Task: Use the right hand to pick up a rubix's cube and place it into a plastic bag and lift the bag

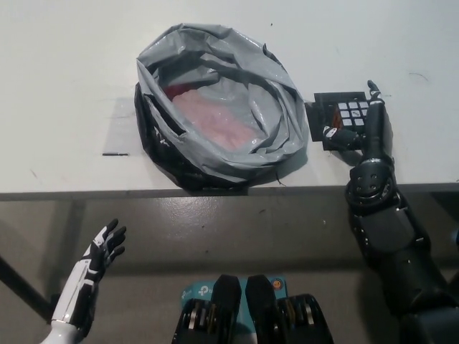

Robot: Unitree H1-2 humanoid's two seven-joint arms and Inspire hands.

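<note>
At your far left you see the white left hand [102, 252] resting low, below the table's front edge, its fingers spread apart and holding nothing. Above it runs the white table [64, 64], one surface, with a strip of clear tape [118, 132] stuck down just left of the bag.

Moving right, you have one plastic bag [222, 107]: grey with a black underside, its mouth rolled open and facing up, sitting near the table's front edge. Something pinkish shows through the lining at its bottom, but you cannot tell what it is.

Just right of the bag lies one small black mat [324, 118], and on it sits one Rubik's cube [351, 113], its top face showing pale squares in a dark grid, with a hint of orange on its left side. The cube is outside the bag, close beside its right rim.

At the right, the black right hand [362, 125] lies against the cube, with the thumb by its near-left corner and the fingers along its right side. You cannot tell whether it has a firm grip, and the cube looks to be resting on the mat.
</note>
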